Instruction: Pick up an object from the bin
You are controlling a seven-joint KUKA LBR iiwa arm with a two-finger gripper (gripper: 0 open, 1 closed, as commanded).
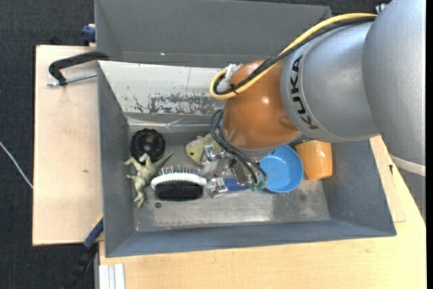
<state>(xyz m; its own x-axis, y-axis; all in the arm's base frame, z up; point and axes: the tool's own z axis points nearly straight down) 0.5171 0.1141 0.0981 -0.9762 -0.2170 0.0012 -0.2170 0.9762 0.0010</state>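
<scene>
"Grey metal bin [115, 166], to begin with the biggest: what did it hold?"

"Loose things spread over its floor, side by side rather than heaped. The silver KUKA arm [338, 84] reached in from the right and hung over the middle of the bin. A rounded orange cover [257, 112] and yellow and black cables sat at its wrist."

"And the gripper?"

"The gripper [226, 176] was low, close to the floor at about mid-bin. I could not tell how its jaws stood, because the metal parts there ran together. Nothing showed plainly between them."

"What lay around it, by size?"

"A round blue plastic bowl [284, 172] lay just right of the gripper, partly under the orange cover. An orange plastic cup [318, 160] sat against the bowl's right side. A black oval hairbrush with a white rim [177, 186] lay flat just left of the gripper, its right end very near the metal parts. Left of the brush, a pale green toy dinosaur [142, 176] sprawled near the left wall. A black ribbed wheel [147, 143] lay behind the dinosaur, a little apart from it. A pale yellow lumpy thing [198, 149] lay between the wheel and the orange cover, just behind the gripper."

"So which thing was the gripper over?"

"A small blue piece [237, 185] showed right beneath it, between the brush's right end and the bowl. What kind of thing that was, I could not tell."
</scene>
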